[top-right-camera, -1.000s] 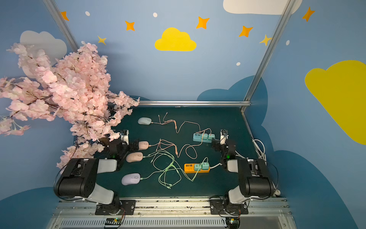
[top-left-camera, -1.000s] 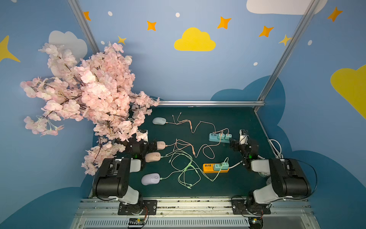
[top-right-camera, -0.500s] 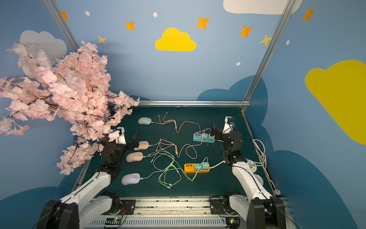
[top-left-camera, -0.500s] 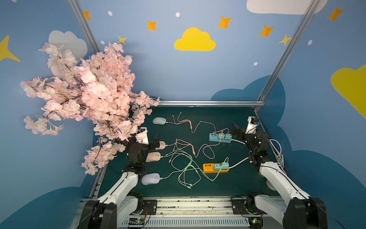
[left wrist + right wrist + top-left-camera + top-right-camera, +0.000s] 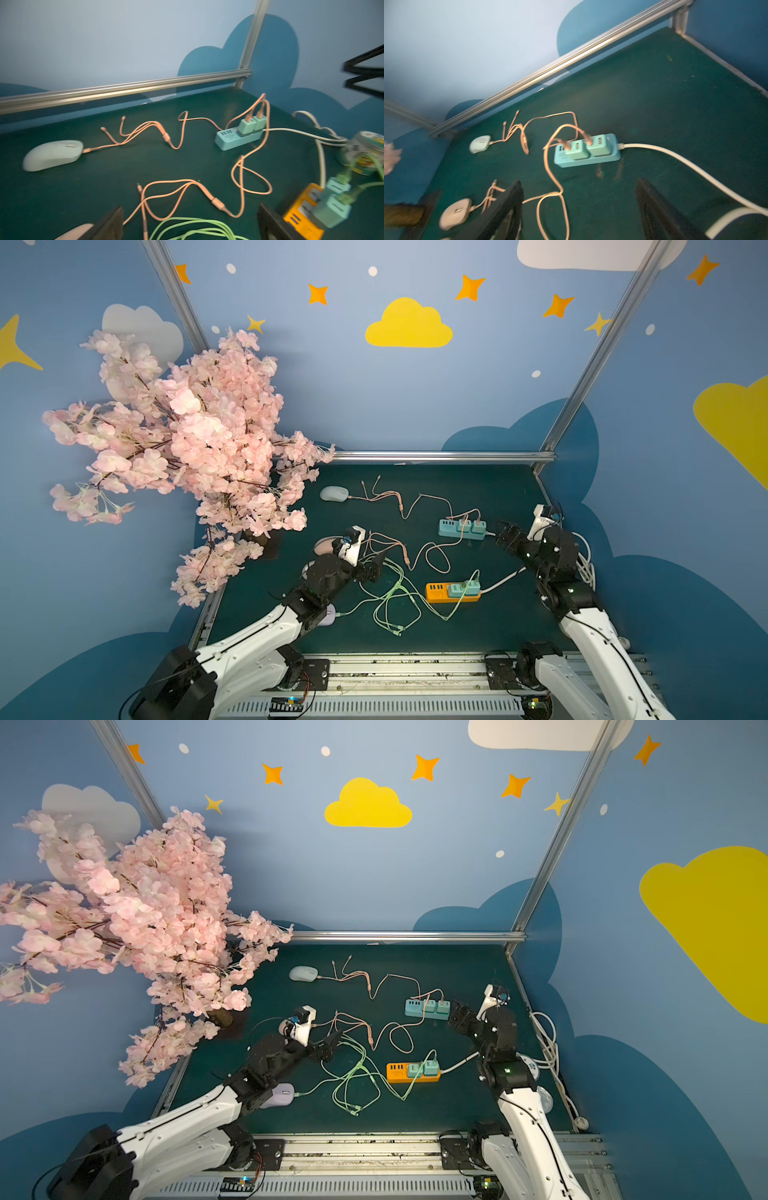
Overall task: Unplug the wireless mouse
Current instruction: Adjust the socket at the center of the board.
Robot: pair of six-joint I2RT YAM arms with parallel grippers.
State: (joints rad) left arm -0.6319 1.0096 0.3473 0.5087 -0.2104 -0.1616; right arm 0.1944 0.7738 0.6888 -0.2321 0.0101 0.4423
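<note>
Four mice show on the green mat, each on a cable: a pale one at the back, two pink ones partly behind my left wrist, and a lilac one under my left forearm. Pink cables run to chargers in the teal power strip. Green cables run to the orange strip. My left gripper hangs open over the tangled cables. My right gripper is open just right of the teal strip, holding nothing.
A pink blossom tree overhangs the left side of the mat. White mains cords and a round tin lie along the right edge. A metal rail bounds the back.
Both arms have unfolded from their rest poses and reached out over the mat, the left toward the cable tangle, the right toward the teal strip.
</note>
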